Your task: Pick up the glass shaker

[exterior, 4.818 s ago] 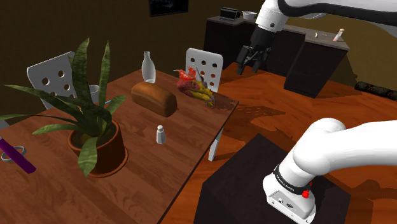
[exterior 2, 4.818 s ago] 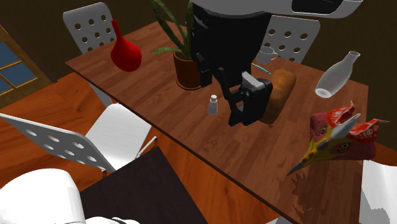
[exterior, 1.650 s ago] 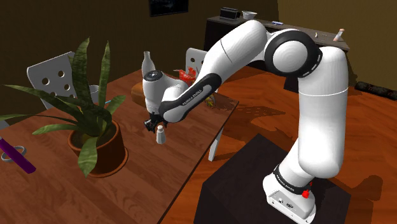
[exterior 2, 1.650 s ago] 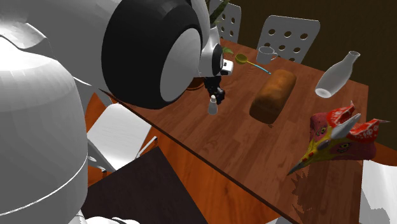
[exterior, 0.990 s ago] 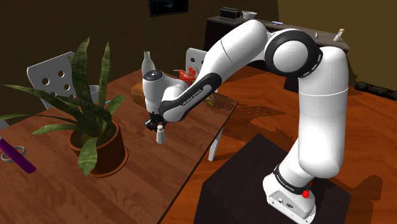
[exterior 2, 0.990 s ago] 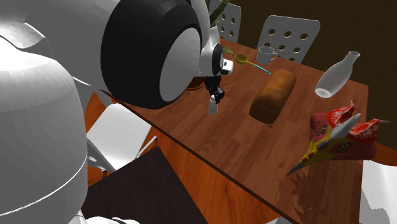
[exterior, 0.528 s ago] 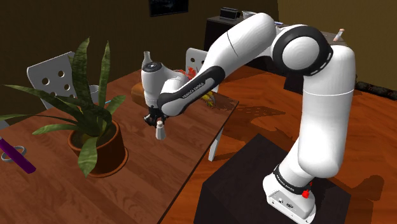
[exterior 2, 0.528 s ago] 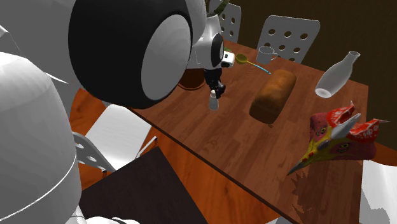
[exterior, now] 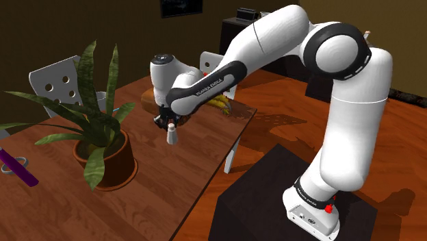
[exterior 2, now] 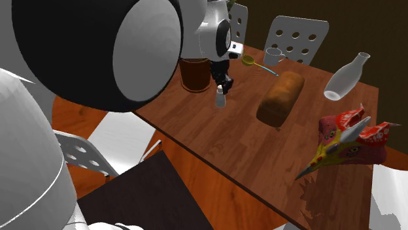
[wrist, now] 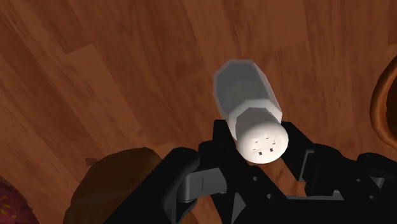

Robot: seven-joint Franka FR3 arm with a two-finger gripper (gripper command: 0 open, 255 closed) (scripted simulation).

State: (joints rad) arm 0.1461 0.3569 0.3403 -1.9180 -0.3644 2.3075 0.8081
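The small grey-white shaker (exterior: 172,134) with a white perforated cap hangs a little above the wooden table (exterior: 157,198), beside the potted plant (exterior: 102,147). My black gripper (exterior: 167,124) is shut on its cap end from above. In the second exterior view the shaker (exterior 2: 220,99) hangs under the gripper (exterior 2: 223,86), between the plant pot and the bread loaf (exterior 2: 281,98). The wrist view has the shaker (wrist: 249,105) clasped between the two fingers (wrist: 220,137), tilted, with its body pointing away over the table top and the gripper (wrist: 257,141) closed around the cap.
A white bottle (exterior 2: 346,77), a red and yellow chicken toy (exterior 2: 346,140), a mug (exterior 2: 273,57) and a spoon (exterior 2: 256,63) share the table. White perforated chairs (exterior 2: 301,36) stand around it. A purple object (exterior: 18,168) lies near the shoulder view's left edge.
Over the last second the gripper, shut on the shaker, has risen and lifted it off the table. The upper arm has swung up with it.
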